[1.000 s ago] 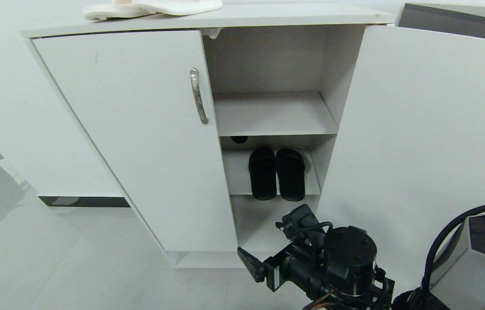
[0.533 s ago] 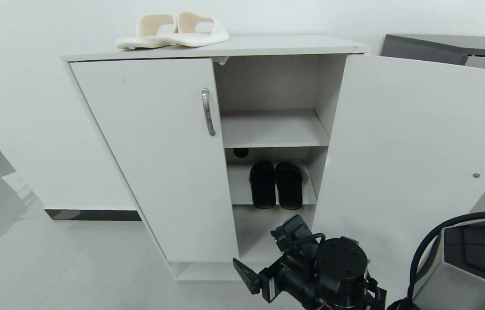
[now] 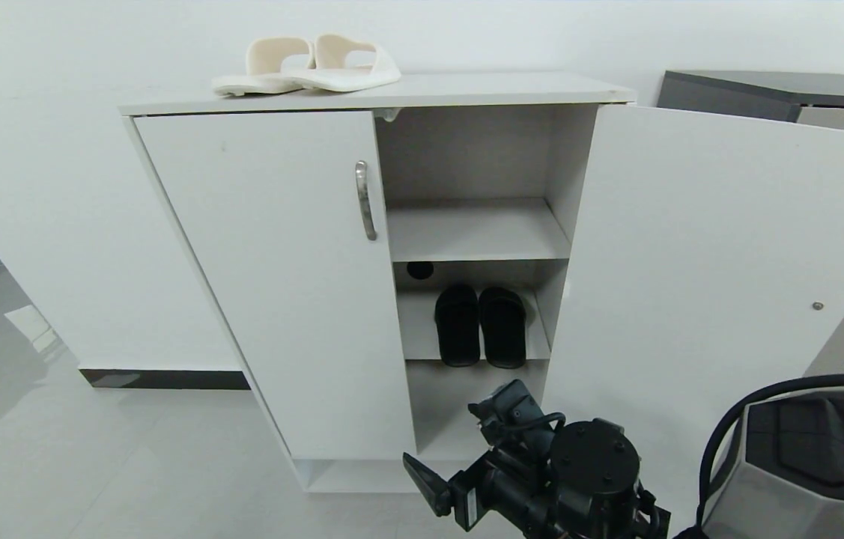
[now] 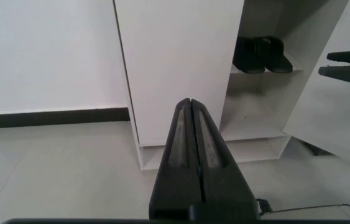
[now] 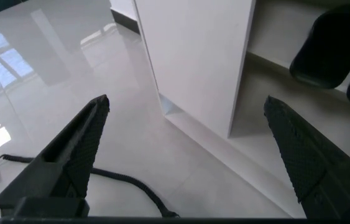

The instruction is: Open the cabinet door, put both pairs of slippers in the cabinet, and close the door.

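Low in front of the white two-door laminate cabinet: the black right gripper has its fingers spread wide with nothing between them and is aimed at the cabinet's foot. The black left gripper sits back and also points at the base, fingers pressed together, empty.

Just beyond, the white right-hand door is swung wide open. The white left-hand door is shut, with its curved metal handle at the inner edge.

Inside the open half, the pair of black slide slippers lies side by side on the middle shelf, so I'd count one pair as done.

Farthest up, the pair of cream slide slippers lies on the cabinet's top toward its left end, the two touching and close to the front lip. They are well above the right gripper and off to the left, nowhere near it.

I read the step in hand as fetching the cream pair.
- Raise the arm first, then go in from the front, clear of the top's lip and the open door's upper edge.
- Pinch where the two straps meet, so one grasp may take both.
- Clamp down rather than shove, since light foam likely skids on smooth laminate.
- Place them on the white upper shelf, staying clear of the black pair.
- Close the door last.
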